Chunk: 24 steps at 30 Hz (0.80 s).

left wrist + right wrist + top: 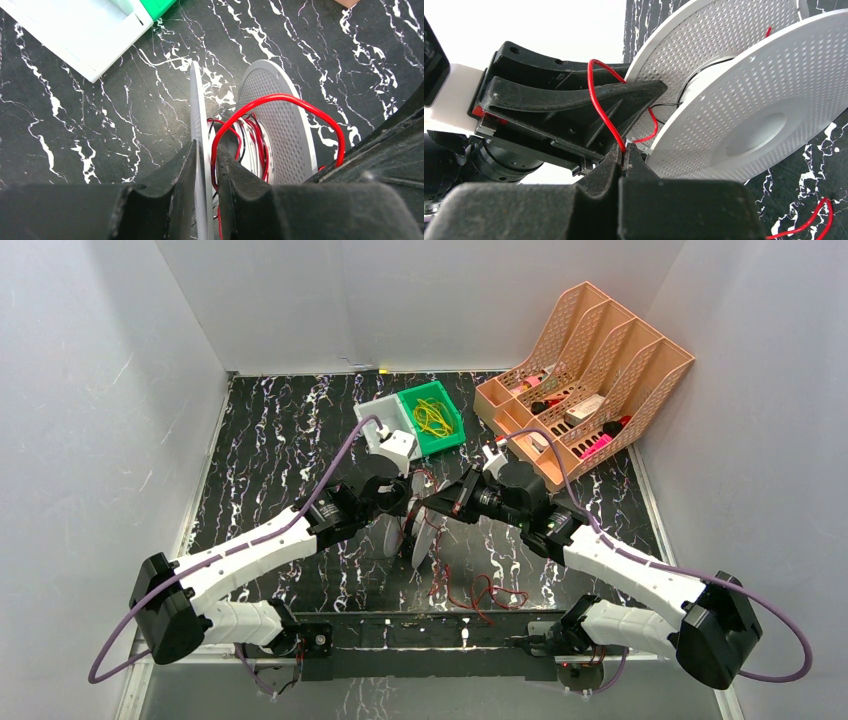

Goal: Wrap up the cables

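Note:
A white spool (pixel 420 537) with two perforated flanges stands on edge on the black marble table between my grippers. My left gripper (pixel 398 502) is closing on one thin flange (pixel 197 107); its tips (pixel 205 147) straddle the flange edge, with red wire (pixel 280 96) looping over the far flange (pixel 285 130) and wound on the core. My right gripper (pixel 436 502) is shut on the red wire (pixel 599 102) just beside the spool (pixel 744 100), tips (pixel 625 151) pressed together. Loose red wire (pixel 487 592) lies on the table near the front edge.
A green bin (pixel 447 435) with a yellow wire tangle (pixel 432 417) and a white bin (pixel 380 410) sit behind the spool. A peach file organizer (pixel 600 335) stands at the back right. White walls close in on three sides.

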Each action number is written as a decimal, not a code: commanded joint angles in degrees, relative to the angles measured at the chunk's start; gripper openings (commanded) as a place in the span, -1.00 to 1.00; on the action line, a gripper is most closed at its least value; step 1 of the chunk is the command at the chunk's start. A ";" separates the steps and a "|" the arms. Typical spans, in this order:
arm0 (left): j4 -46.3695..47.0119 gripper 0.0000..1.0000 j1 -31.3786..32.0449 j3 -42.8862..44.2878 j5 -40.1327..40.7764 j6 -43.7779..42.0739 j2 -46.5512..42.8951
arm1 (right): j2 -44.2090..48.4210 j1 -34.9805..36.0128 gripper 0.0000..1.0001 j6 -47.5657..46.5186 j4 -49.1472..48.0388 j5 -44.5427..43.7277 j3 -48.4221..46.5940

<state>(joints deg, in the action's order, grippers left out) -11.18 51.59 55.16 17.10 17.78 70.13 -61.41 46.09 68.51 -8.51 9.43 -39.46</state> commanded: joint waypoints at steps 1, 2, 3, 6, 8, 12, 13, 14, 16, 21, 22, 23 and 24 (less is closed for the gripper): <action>-0.02 -0.68 -0.22 0.13 0.36 -0.72 0.26 | 0.48 -0.29 -1.00 0.40 -3.70 0.10 0.09; -0.11 -0.73 -0.24 0.14 0.43 -0.79 0.17 | 0.62 -0.29 -1.00 0.40 -3.63 -0.12 0.16; -0.22 -0.78 -0.23 0.21 0.46 -0.88 0.11 | 0.76 -0.29 -1.00 0.35 -3.62 -0.26 0.17; -0.69 -0.98 -0.25 0.36 0.39 -1.20 0.03 | 0.77 -0.32 -1.00 0.23 -3.46 -0.57 0.16; -1.36 -1.00 -0.20 0.62 0.20 -1.41 0.09 | 0.83 -0.29 -1.00 -0.13 -3.04 -1.08 0.11; -2.79 -1.00 -0.25 1.18 -0.14 -1.70 -0.54 | 1.31 -0.51 -1.00 -2.83 0.28 -4.01 -0.90; -3.13 -1.00 -0.19 1.25 -0.06 -1.76 -0.89 | 1.46 -0.74 -1.00 -4.07 1.63 -5.02 -1.31; -3.41 -1.00 -0.20 1.27 -0.05 -1.78 -1.28 | 1.51 -1.00 -1.00 -5.21 3.12 -6.21 -1.79; -4.07 -1.00 -0.18 1.35 -0.33 -1.99 -2.05 | 1.67 -1.56 -1.00 -8.37 5.78 -8.48 -2.73; -5.99 -1.00 -0.24 1.86 -1.58 -3.17 -3.92 | 1.48 -2.21 -1.00 -18.27 12.93 -15.69 -6.31; -6.50 -1.00 -0.25 2.08 -1.64 -3.33 -4.27 | 1.52 -2.18 -1.00 -20.11 14.65 -17.95 -7.07; -6.96 -1.00 -0.21 2.25 -1.70 -3.55 -4.68 | 1.55 -2.19 -1.00 -22.38 16.11 -19.80 -7.60; -7.35 -1.00 -0.23 2.38 -1.80 -3.74 -5.16 | 1.53 -2.16 -1.00 -24.46 17.05 -21.41 -7.87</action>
<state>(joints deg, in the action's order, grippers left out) -14.83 51.48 55.22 16.27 14.98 68.31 -60.47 44.27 54.94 1.72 -2.44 -43.33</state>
